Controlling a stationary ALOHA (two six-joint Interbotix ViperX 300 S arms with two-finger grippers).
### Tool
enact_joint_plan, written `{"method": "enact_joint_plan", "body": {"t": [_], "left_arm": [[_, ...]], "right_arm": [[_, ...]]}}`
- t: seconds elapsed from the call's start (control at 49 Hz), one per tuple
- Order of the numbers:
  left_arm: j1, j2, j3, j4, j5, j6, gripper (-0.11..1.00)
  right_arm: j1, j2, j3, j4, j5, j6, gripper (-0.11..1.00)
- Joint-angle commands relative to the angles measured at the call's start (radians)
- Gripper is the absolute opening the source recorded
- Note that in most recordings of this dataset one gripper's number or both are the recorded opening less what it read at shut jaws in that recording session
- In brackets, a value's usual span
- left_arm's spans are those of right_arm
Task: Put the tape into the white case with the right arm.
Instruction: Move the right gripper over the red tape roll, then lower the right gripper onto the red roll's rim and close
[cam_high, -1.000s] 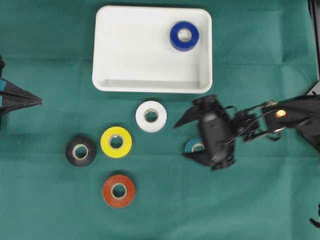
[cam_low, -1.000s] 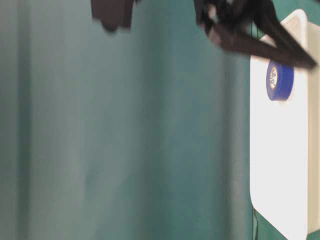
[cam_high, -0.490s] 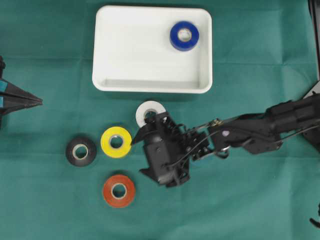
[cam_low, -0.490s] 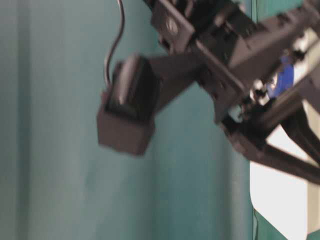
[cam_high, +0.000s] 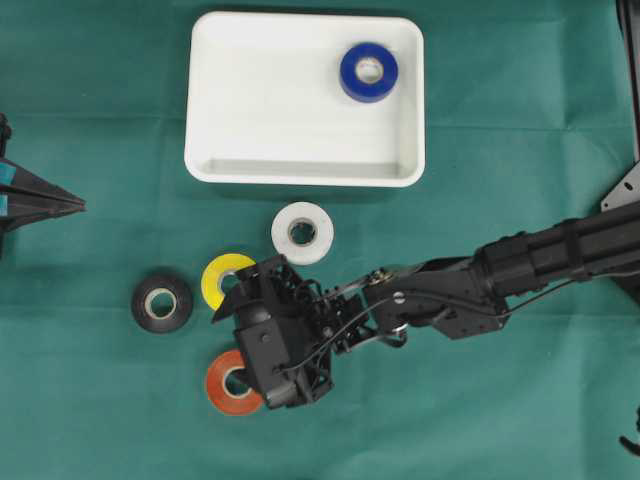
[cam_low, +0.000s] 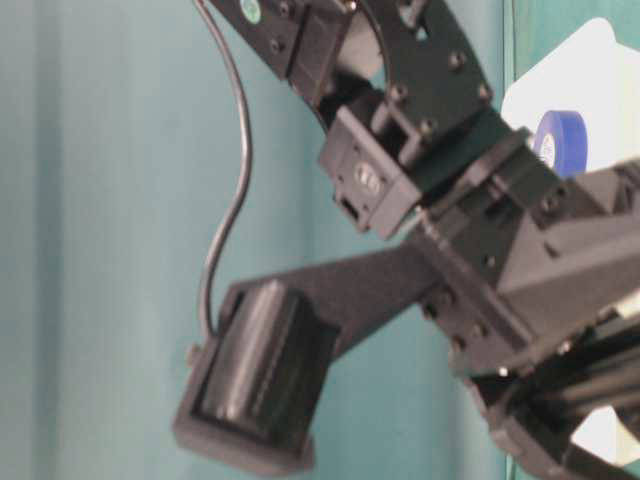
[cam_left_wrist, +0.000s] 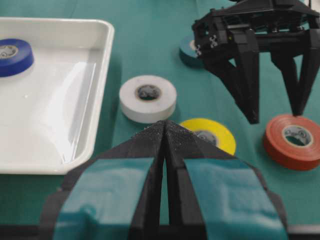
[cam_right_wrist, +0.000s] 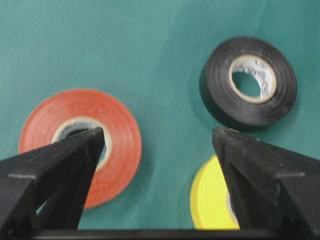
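**Right arm swings left, now over the red and yellow rolls**

In the last second my right arm has swept from beside the teal roll across the cloth, past the white roll, and now stretches out low over the loose tapes. The white case sits at the top of the cloth, well apart from the gripper, with only the blue roll inside, near its far right corner. The right gripper hangs with its jaws spread wide and nothing between them; one finger lies over the red roll, the other over the yellow roll, with the black roll beyond. The left gripper rests at the left edge, fingers pressed together, empty.

My judgement: I have to pick one roll, since the jaws straddle the gap between two. I would centre on the red roll, come straight down with one finger through its core or both outside its rim, and close only once the yellow roll is clear. The white roll and teal roll wait their turn.
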Motion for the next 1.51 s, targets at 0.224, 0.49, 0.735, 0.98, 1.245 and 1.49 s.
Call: {"method": "enact_joint_plan", "body": {"t": [0.224, 0.49, 0.735, 0.98, 1.245, 1.49], "left_arm": [[-0.002, -0.052, 0.009, -0.002, -0.005, 0.0, 0.0], [-0.002, -0.083, 0.014, -0.002, 0.046, 0.0, 0.0], [-0.002, -0.083, 0.015, -0.002, 0.051, 0.0, 0.0], [-0.002, -0.083, 0.015, -0.002, 0.051, 0.0, 0.0], [-0.002, -0.083, 0.011, -0.002, 0.051, 0.0, 0.0], [-0.002, -0.078, 0.009, -0.002, 0.049, 0.0, 0.0]], "right_arm": [[0.003, 0.009, -0.054, -0.002, -0.003, 0.003, 0.62], [0.021, 0.031, -0.081, 0.0, 0.072, 0.006, 0.62], [0.048, 0.061, -0.147, 0.006, 0.244, 0.018, 0.62], [0.054, 0.078, -0.16, 0.003, 0.259, 0.1, 0.62], [0.052, 0.08, -0.161, 0.003, 0.291, 0.124, 0.62], [0.052, 0.08, -0.161, 0.003, 0.302, 0.153, 0.62]]}}
